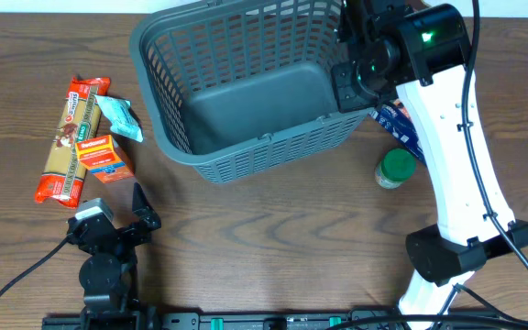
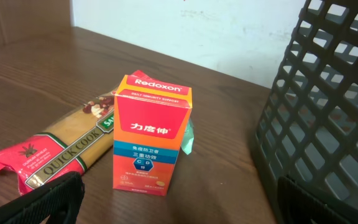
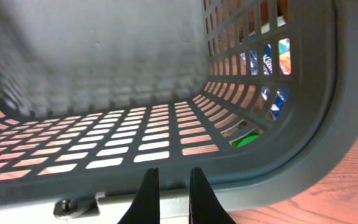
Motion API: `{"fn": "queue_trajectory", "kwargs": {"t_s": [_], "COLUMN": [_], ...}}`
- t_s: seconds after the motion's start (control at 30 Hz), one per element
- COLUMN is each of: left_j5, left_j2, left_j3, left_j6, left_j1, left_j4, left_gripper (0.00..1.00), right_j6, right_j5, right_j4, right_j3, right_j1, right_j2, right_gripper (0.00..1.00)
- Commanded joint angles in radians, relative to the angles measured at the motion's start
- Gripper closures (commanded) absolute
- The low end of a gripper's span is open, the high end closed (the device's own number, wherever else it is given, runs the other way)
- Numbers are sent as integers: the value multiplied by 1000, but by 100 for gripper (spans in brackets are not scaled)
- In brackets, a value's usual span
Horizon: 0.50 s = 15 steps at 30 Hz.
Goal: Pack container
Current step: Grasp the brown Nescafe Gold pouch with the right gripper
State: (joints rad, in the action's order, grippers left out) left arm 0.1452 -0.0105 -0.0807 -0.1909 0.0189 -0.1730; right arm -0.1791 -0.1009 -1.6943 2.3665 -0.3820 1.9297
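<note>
The container [image 1: 246, 160] stands at the middle of the far edge of the surface [image 1: 273, 238]. Near the left edge lies a pasta pack [image 1: 70, 142], with a box [image 1: 104, 158] just right of it and a small packet [image 1: 120, 119] behind the box. Right of the container, a jar [image 1: 394, 170] stands before a flat packet [image 1: 401, 124].

Treat the basket [image 1: 246, 160] as moulded plastic: dark grey, matt, with a faint sheen on the rim. The surface [image 1: 273, 238] is dark wood grain, smooth and low in gloss. The box [image 2: 151, 137] is printed card with a satin finish. The pasta packet [image 2: 61, 149] is crinkled glossy film. The right arm casing [image 1: 456, 156] is smooth white plastic.
</note>
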Motion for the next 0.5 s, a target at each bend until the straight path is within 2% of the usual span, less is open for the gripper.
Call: {"fn": "queue_trajectory", "kwargs": {"t_s": [0.0,0.27,0.47], "left_j5": [5,5,5], "left_j2": [6,6,6], "left_j3": [24,24,24], "left_j6": [-5,-5,-5], "left_j1": [4,4,4], "left_j4": [-11,-11,-11], "left_gripper": [1,2,2], "right_j6": [16,16,-8], "right_j5": [-61,-90,-89], "right_j4": [11,285,265], "right_j3": [-77,-434,-529], "right_j1": [-1,-10,-9], "right_j2": [-30,-193,-225], "right_gripper": [99,99,99]}}
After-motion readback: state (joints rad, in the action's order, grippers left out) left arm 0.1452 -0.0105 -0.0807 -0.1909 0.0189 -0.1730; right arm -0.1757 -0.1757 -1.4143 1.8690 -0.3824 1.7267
